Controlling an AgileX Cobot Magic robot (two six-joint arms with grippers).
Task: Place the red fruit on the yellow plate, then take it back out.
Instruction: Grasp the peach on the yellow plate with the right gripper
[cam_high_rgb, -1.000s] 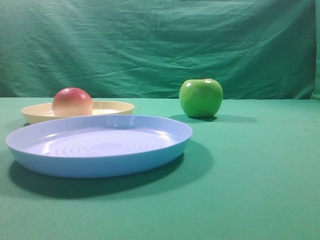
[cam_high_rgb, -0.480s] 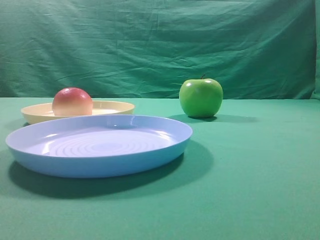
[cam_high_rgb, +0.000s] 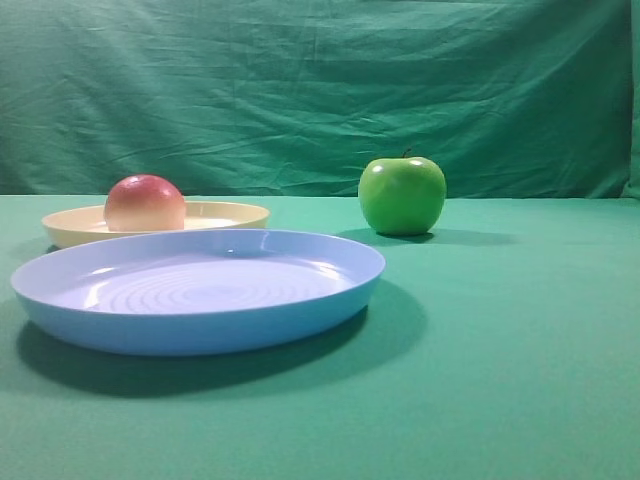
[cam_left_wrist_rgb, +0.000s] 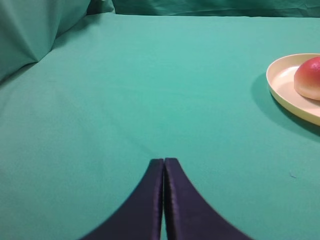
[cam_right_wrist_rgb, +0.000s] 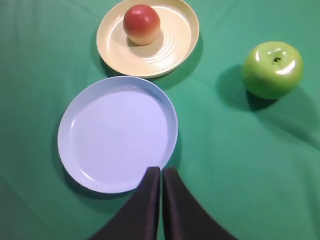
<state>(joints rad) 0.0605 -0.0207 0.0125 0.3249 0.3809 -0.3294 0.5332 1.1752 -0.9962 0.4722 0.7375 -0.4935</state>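
A red fruit sat inside a yellow plate at the left of the green cloth-covered table, seen from the exterior high view. The fruit was smooth and round, deep red over its top and fading to pale peach-yellow toward its base, with a soft highlight on its crown. It rested left of the plate's middle, its lower part hidden behind the low cream-yellow rim. Directly in front of that plate, and overlapping it in the view, lay a larger light blue plate with faint concentric rings in its floor. To the right and well apart from both plates stood a glossy green apple, upright with its stem on top, before a wrinkled green backdrop.

From the left wrist camera, the left gripper hung over bare cloth with its two dark fingers pressed together and nothing between them; the yellow plate and the red fruit showed at the right edge. From the right wrist camera, the right gripper likewise had its fingers closed on nothing, their tips over the near rim of the light blue plate, with the red fruit on the yellow plate beyond and the green apple off to the right.
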